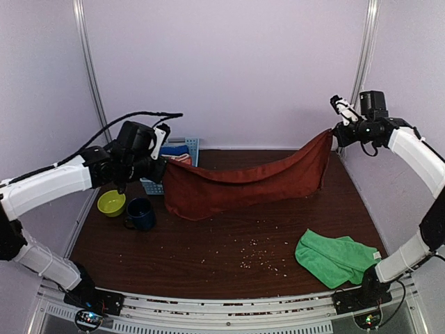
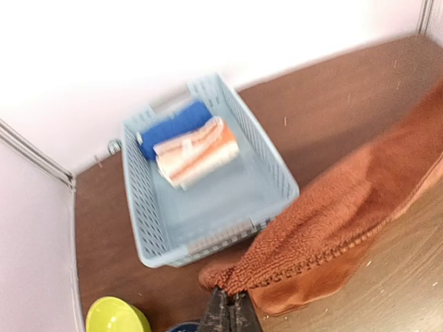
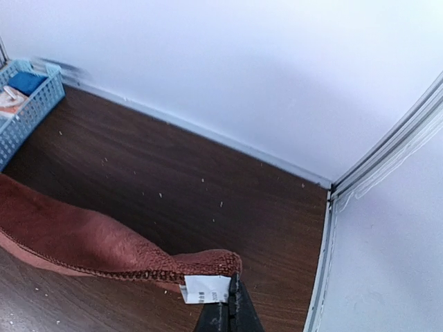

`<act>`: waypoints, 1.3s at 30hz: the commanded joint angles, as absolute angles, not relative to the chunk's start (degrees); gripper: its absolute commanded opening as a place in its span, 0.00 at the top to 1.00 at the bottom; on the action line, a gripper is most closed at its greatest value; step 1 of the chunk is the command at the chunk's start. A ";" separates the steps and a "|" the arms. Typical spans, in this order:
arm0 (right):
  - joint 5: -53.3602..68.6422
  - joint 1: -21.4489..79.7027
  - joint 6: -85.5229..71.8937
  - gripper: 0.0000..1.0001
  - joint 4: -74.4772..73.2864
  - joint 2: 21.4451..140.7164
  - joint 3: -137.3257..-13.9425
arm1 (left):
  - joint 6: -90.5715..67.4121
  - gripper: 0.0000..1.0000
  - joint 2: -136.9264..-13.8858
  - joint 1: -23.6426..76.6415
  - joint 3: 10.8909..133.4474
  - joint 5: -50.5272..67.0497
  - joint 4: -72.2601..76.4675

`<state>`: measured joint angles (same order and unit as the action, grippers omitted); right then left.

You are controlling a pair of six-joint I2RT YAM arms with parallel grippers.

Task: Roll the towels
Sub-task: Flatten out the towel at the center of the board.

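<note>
The rust towel (image 1: 243, 182) hangs stretched above the table between both arms, sagging in the middle. My left gripper (image 1: 161, 161) is shut on its left corner; in the left wrist view the closed gripper (image 2: 230, 299) pinches the bunched rust towel (image 2: 325, 221). My right gripper (image 1: 334, 132) is shut on the right corner, raised higher. Seen from the right wrist, that gripper (image 3: 230, 289) clamps the rust towel (image 3: 83, 238) by its small white tag (image 3: 204, 288). The green towel (image 1: 334, 256) lies crumpled at the front right of the table.
A light blue basket (image 2: 208, 200) at the back left holds a rolled blue cloth (image 2: 173, 126) and a rolled white-and-orange striped cloth (image 2: 197, 152). A yellow-green bowl (image 1: 111, 202) and a dark blue mug (image 1: 141, 213) stand at the left. Crumbs dot the table (image 1: 257, 254).
</note>
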<state>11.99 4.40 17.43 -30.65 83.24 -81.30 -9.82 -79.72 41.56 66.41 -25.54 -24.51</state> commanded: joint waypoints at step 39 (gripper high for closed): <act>12.49 -1.57 17.94 0.66 -19.60 96.62 -73.93 | -13.78 0.75 -99.63 34.22 80.70 -22.89 -25.43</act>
